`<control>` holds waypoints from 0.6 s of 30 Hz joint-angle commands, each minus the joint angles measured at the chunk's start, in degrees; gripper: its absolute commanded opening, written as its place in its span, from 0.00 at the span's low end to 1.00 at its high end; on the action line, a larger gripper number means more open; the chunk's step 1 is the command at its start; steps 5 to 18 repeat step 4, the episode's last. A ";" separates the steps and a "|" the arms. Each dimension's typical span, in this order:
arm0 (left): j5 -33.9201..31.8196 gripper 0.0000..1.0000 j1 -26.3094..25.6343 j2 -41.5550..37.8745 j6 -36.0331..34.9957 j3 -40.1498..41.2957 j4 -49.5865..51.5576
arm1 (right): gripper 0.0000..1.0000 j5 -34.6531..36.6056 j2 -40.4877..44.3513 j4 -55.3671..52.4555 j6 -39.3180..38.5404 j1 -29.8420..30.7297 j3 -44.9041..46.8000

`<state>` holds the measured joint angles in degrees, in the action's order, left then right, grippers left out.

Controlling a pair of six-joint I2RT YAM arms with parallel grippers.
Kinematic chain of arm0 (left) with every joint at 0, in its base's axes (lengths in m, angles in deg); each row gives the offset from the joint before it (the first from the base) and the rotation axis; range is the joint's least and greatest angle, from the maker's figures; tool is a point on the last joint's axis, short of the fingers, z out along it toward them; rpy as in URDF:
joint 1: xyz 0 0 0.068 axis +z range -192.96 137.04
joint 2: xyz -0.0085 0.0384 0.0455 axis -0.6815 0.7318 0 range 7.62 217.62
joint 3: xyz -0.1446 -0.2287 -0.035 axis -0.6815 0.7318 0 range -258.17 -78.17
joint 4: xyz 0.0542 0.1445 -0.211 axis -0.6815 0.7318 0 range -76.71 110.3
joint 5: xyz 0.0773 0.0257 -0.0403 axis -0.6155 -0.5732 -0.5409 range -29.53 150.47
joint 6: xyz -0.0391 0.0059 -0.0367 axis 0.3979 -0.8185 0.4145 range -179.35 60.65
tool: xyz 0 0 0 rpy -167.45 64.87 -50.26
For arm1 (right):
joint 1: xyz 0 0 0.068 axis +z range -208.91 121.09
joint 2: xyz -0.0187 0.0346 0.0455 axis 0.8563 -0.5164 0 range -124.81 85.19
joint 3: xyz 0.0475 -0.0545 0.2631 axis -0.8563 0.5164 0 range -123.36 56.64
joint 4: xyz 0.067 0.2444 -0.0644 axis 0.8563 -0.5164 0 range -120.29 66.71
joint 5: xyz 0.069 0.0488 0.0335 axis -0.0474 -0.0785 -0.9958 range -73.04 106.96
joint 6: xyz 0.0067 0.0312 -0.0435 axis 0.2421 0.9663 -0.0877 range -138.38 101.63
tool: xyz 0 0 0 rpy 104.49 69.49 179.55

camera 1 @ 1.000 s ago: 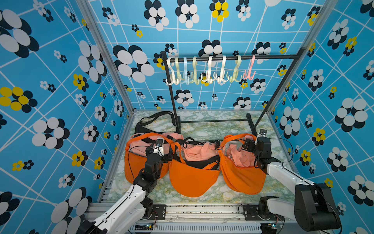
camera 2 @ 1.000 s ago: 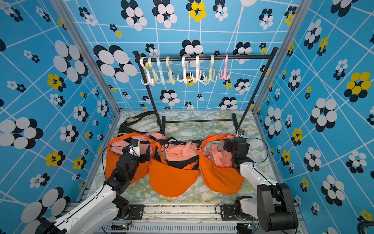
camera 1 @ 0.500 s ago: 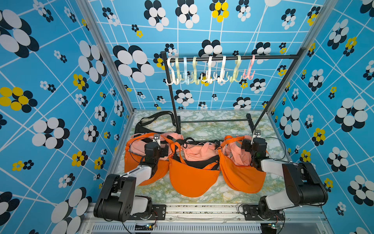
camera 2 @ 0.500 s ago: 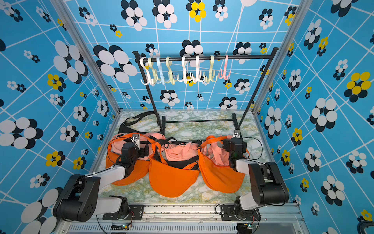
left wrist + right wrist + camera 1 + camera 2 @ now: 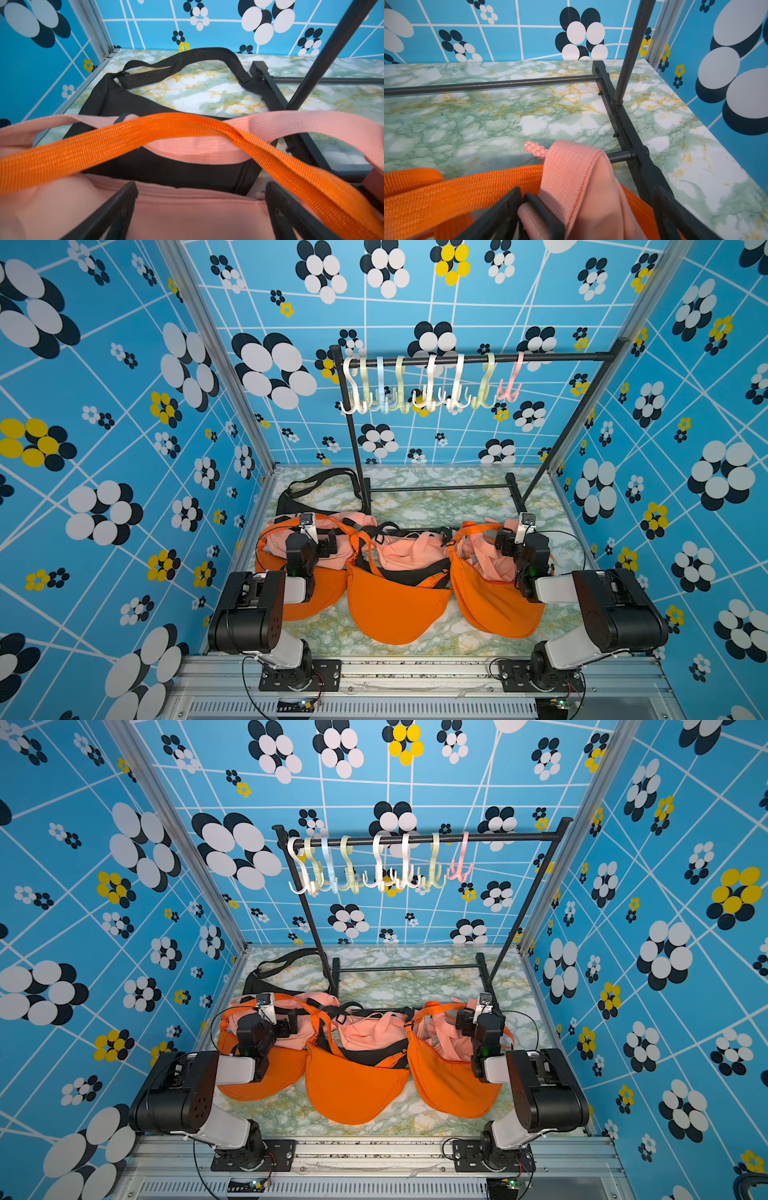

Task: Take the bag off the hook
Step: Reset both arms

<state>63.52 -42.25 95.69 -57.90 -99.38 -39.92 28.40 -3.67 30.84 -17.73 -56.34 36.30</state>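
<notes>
Hooks (image 5: 432, 385) bare, bags (image 5: 395, 605) on the table (image 5: 436, 497) — job apparently done. Left gripper (image 5: 200, 187) and right gripper (image 5: 587, 190) stand apart, empty; we should withdraw without snagging the straps (image 5: 145, 133).

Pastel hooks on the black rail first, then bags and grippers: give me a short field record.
hooks: pastel plastic hooks on black metal rail, all empty
bags: orange fabric bags, pink fabric bags, two black fabric bags, all on green marble table
left gripper: open, over a pink bag
right gripper: open, at a pink strap
</notes>
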 commanded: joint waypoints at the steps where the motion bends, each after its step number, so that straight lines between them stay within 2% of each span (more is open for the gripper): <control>1: -0.28 0.99 -0.65 0.26 -0.57 -1.21 2.11 | 1.00 -4.26 -0.44 -0.97 0.84 -2.08 -1.67; 18: -0.29 0.99 -0.67 0.34 -0.58 -1.16 1.98 | 0.99 -4.38 -0.40 -0.73 0.84 -2.00 -1.60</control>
